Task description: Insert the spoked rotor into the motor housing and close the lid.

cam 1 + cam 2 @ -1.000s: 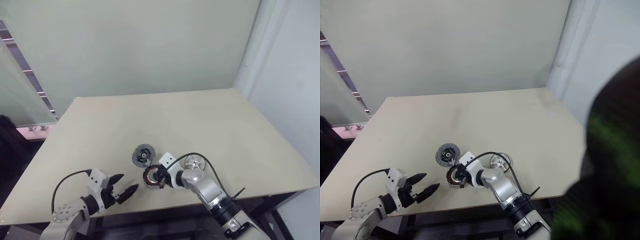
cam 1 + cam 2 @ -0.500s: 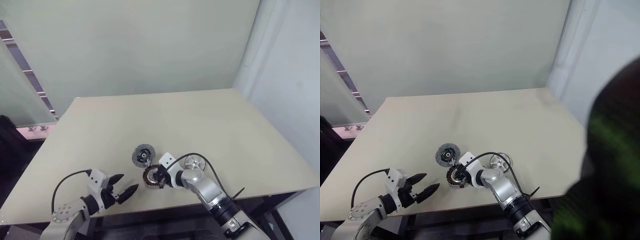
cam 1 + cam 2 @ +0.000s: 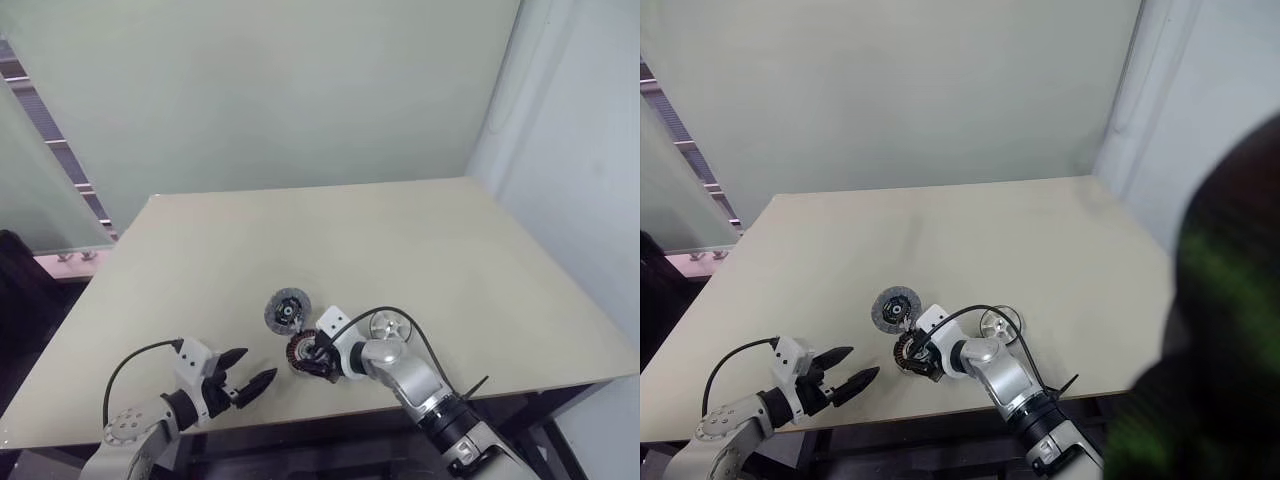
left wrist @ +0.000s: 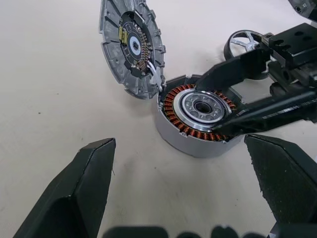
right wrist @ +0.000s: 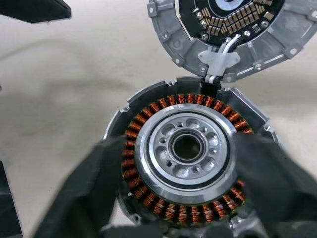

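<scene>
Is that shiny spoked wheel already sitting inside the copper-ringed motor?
No, the wheel lies on the table beside the motor, whose centre is bare.

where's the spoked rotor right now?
In the left eye view the spoked rotor lies on the table near the front edge, just right of the right gripper and the motor housing, not yet inserted.

Seen along our right pincer [image 5: 185,198]: the motor housing [image 5: 185,148], copper windings ringing a silvery bearing centre, sits between two blurred black fingers [image 5: 84,193], apparently spread apart. The lid [image 5: 233,29] lies just beyond on the beige worktop [image 5: 74,84], joined by white wires.
</scene>
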Controlling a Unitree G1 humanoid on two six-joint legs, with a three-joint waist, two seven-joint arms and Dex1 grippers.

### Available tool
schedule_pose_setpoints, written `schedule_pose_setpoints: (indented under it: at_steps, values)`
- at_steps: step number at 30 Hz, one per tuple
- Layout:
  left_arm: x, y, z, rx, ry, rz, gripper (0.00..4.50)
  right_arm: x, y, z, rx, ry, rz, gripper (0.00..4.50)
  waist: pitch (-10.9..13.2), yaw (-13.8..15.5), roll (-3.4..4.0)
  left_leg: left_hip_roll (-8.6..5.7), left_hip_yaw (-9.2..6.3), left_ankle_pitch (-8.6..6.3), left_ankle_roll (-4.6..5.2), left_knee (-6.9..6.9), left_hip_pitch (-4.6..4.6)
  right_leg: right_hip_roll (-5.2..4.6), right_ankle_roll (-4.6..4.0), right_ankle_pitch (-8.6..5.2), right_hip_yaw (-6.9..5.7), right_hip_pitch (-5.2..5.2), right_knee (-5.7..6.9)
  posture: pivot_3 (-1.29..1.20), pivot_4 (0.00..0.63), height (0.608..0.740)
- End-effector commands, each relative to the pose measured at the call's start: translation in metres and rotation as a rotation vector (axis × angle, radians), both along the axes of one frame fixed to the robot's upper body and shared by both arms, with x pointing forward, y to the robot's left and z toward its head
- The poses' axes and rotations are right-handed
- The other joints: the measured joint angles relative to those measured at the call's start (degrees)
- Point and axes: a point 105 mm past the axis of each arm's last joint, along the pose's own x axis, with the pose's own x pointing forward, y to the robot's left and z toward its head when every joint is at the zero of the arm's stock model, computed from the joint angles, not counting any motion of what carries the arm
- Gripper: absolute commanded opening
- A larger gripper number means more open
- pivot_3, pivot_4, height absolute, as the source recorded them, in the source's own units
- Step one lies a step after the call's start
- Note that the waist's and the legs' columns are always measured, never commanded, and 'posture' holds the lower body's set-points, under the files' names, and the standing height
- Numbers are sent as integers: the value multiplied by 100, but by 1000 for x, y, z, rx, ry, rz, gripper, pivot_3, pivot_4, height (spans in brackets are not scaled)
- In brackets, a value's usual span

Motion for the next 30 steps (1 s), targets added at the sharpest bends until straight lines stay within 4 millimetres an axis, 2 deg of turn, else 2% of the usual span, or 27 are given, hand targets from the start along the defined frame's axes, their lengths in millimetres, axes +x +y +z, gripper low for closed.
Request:
schedule_pose_setpoints:
  at_steps: [1, 3, 12, 13, 18, 21, 23, 28, 30]
  values:
    - [3, -3, 6, 3, -31, -20, 4500, 4, 2, 19, 65, -26, -10, 4107, 0, 9, 0, 0, 0, 0, 0, 0, 0, 0, 0, 0, 0, 0, 0, 0, 0, 740]
    - [3, -3, 6, 2, -30, -22, 4500, 4, 3, 23, 86, -29, -19, 3583, 0, 13, 0, 0, -1, 0, 0, 0, -1, 0, 0, 0, -1, -1, 0, 0, 0, 740]
    - [4, -3, 6, 3, -32, -24, 4500, 7, 8, 24, 115, -50, -58, 259, 0, 10, 0, 1, 0, 0, 0, -2, -1, 1, 0, 0, -1, -3, 1, 0, 0, 740]
    - [3, -3, 6, 3, -32, -24, 4500, 7, 8, 23, 112, -55, -60, 30, 0, 11, 0, 1, 0, 0, 0, -2, -1, 1, 0, 0, -1, -3, 1, 0, 0, 740]
    - [3, -3, 7, 4, -33, -24, 4500, 3, 5, 2, -26, -98, -16, 30, 0, 11, 0, 0, 1, 0, 0, -2, -1, 0, 0, 0, 0, -3, 0, 0, 0, 740]
    - [4, -3, 8, 3, -35, -24, 4500, 0, 3, -4, -39, -82, -12, 30, -1, 12, -2, 0, 1, 0, 0, -2, 0, 0, 0, 0, 0, -2, 1, 0, 0, 740]
    - [4, -3, 8, 2, -36, -25, 4500, 1, 3, 2, 4, -68, -29, 30, -1, 12, -2, 1, 0, 0, 0, -2, 2, 0, 0, 0, -1, -1, 1, 0, 0, 740]
    - [5, -6, 7, -4, -36, -31, 4500, 9, 2, 35, 167, -43, -73, 30, -1, 15, -2, 0, 0, 0, 0, -2, -1, 0, 0, 0, 0, -2, 0, 0, 0, 740]
    - [6, -7, 7, -6, -37, -34, 4500, 10, -1, 47, 206, -31, -75, 411, -1, 15, -2, 0, 0, 0, 0, -2, -2, 0, 0, 0, 0, -2, 0, 0, 0, 740]
